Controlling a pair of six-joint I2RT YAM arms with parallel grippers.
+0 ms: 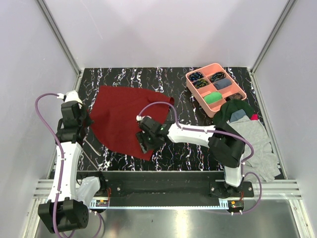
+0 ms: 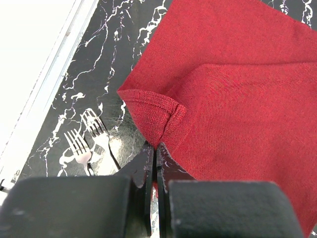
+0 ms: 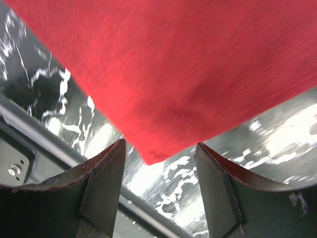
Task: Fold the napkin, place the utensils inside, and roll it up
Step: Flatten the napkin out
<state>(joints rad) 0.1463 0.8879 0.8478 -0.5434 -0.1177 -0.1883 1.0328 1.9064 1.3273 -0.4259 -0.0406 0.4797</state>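
On the far left of the black, white-veined marbled desk (image 1: 148, 79), two slim silvery forks, the utensils (image 2: 94, 134), are being seen in the left wrist view. They are lying side by side on the glossy surface with tines pointing away, just beside the cloth's near corner but apart from it. In the top view they are being partly seen.

Next to them, the left gripper (image 2: 154, 148) is being kept with its dark fingers (image 2: 143, 168) pressed together on a hemmed corner of the napkin (image 2: 237, 89). That corner is being lifted and bunched into a small fold, with a stitched ridge showing along the edge.

The napkin (image 1: 124, 116) itself, a dark red woven cloth with a fine ribbed texture, is being spread across the left and middle of the desk, its outline irregular and a crease running across it.

At its near point, the right gripper (image 3: 161, 148) is being held with its curved, red-edged fingers (image 3: 106, 183) apart, the pointed cloth corner being framed between them. Whether it is being touched cannot be told.

Further right, a pink compartmented tray (image 1: 204, 69) is being shown holding small dark and green items, and a rumpled pile of grey, green and blue clothes (image 1: 252, 139) is lying beside it.
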